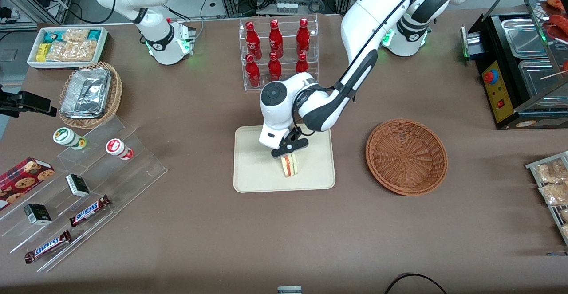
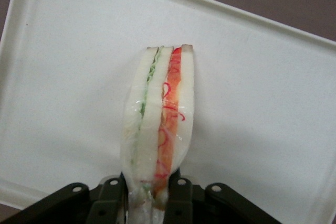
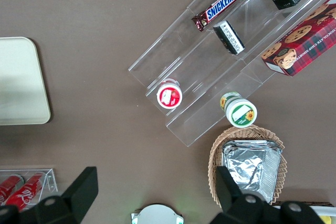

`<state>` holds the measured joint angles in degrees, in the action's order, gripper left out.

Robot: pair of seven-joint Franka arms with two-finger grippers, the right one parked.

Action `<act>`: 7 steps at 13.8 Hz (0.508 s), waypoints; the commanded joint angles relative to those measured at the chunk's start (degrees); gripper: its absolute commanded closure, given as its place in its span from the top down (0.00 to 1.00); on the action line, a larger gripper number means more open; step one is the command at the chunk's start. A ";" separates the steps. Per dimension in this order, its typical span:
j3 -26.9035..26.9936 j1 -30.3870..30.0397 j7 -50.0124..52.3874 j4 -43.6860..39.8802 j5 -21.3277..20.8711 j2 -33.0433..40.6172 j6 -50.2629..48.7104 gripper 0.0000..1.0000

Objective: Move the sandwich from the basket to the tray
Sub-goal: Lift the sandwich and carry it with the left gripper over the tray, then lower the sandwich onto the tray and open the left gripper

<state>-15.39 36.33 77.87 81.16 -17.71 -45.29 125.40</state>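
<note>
My left gripper (image 1: pixel 290 151) is shut on the sandwich (image 1: pixel 290 164), a pale bread wedge with red, orange and green filling, and holds it over the cream tray (image 1: pixel 253 174) near its middle. In the left wrist view the sandwich (image 2: pixel 157 124) stands on edge between my black fingers (image 2: pixel 181 200), with the tray (image 2: pixel 262 103) under it. I cannot tell whether the sandwich touches the tray. The reddish-brown wicker basket (image 1: pixel 406 155) lies empty beside the tray, toward the working arm's end of the table.
A clear rack of red bottles (image 1: pixel 277 50) stands farther from the front camera than the tray. Clear tiered shelves with snack bars and cups (image 1: pixel 80 187) and a lighter basket of foil trays (image 1: pixel 88 94) lie toward the parked arm's end. A black food warmer (image 1: pixel 519 63) stands toward the working arm's end.
</note>
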 commanded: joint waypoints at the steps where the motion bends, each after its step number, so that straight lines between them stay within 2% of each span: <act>1: 0.71 0.85 1.50 -3.03 -1.01 0.38 -1.12 1.00; 3: 0.71 1.03 1.32 -3.29 -1.18 1.96 -3.13 1.00; 7: 0.62 0.42 -2.18 -10.05 -0.66 2.40 -11.04 1.00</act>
<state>-15.36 36.34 77.47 74.10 -17.86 -43.40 118.06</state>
